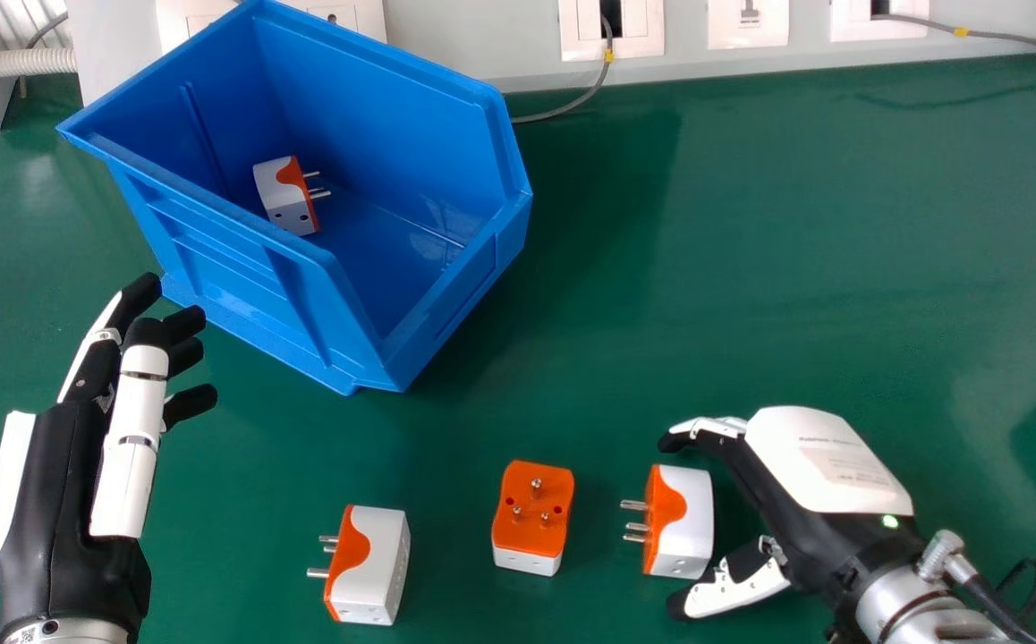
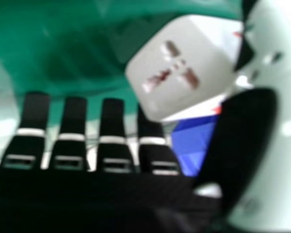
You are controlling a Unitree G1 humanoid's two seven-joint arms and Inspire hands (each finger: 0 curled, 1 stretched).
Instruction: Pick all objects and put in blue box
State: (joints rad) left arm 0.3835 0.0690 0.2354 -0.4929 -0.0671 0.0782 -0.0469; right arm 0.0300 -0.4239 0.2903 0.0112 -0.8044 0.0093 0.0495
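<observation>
Around the rightmost orange and white adapter [image 1: 681,523] my right hand [image 1: 827,461] stands open, fingers beyond it and thumb on its near side. In the right hand view, the adapter's white socket face [image 2: 184,68] lies between the fingers and thumb of my right hand [image 2: 247,141]; contact is unclear. Two more adapters lie on the table, one orange side up [image 1: 533,517] in the middle, one on its side [image 1: 369,563] farther left. Another adapter [image 1: 286,195] rests inside the blue box [image 1: 303,268]. My left hand [image 1: 129,429] is open, left of the box's near corner.
The green table [image 1: 795,250] stretches right of the box. Behind it, a pale wall panel carries sockets [image 1: 612,29] and a grey cable [image 1: 563,114] that runs down beside the box. A ribbed white hose [image 1: 32,62] is at the back left.
</observation>
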